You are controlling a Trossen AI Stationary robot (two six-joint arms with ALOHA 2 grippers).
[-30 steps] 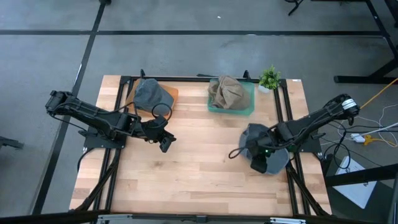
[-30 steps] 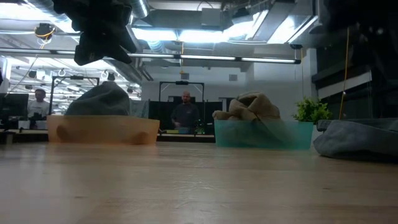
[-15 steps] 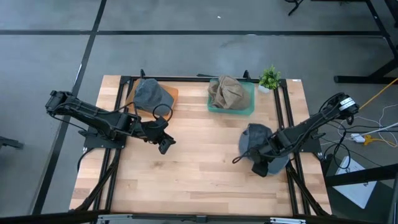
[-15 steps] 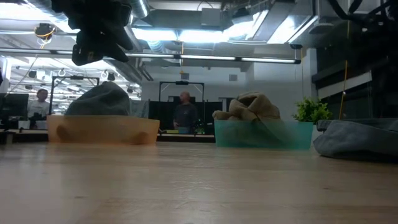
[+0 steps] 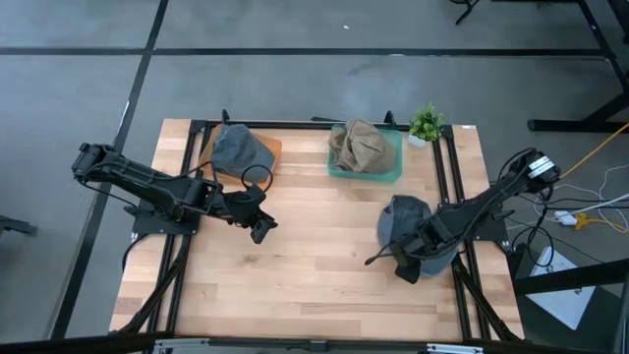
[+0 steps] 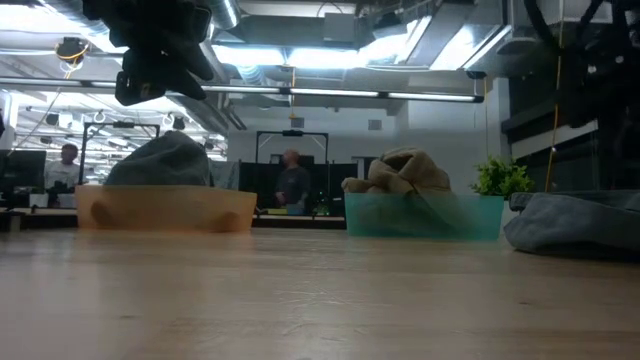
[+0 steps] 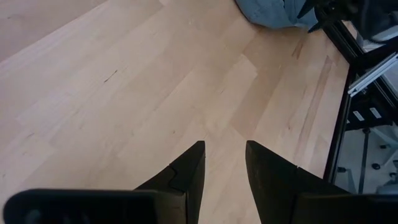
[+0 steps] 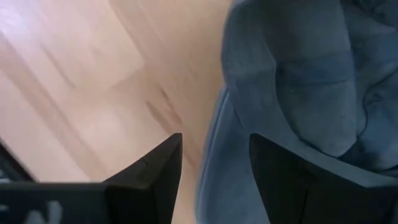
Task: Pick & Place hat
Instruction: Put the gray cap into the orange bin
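A blue-grey hat (image 5: 405, 224) lies flat on the wooden table at the right, and shows in the low view as a low mound (image 6: 580, 225). My right gripper (image 5: 406, 265) points down at the hat's near edge. It is open, with one finger over the cloth and the other over bare wood (image 8: 214, 138). My left gripper (image 5: 261, 231) hangs open above the table's left middle with nothing between its fingers (image 7: 224, 144). A grey hat (image 5: 239, 149) sits in an orange tray and a tan hat (image 5: 360, 146) in a green tray. My right gripper comes from above, its fingers standing to either side of the hat's near edge (image 8: 217, 124). The finger (image 8: 292, 174) over the cloth hides the place beneath it, so I cannot tell whether it touches the hat. The hat lies flat on the table.
The orange tray (image 5: 273, 149) and the green tray (image 5: 393, 169) stand along the far edge, with a small potted plant (image 5: 426, 123) at the far right corner. Black frame rails (image 5: 454, 187) run along both table sides. Bare wood (image 5: 314, 265) fills the middle and near part.
My right gripper has come down and moved a little toward the table's near edge, turning slightly, until it stands over the blue-grey hat's near edge. Its fingers have kept the same gap. The hat has stayed where it was.
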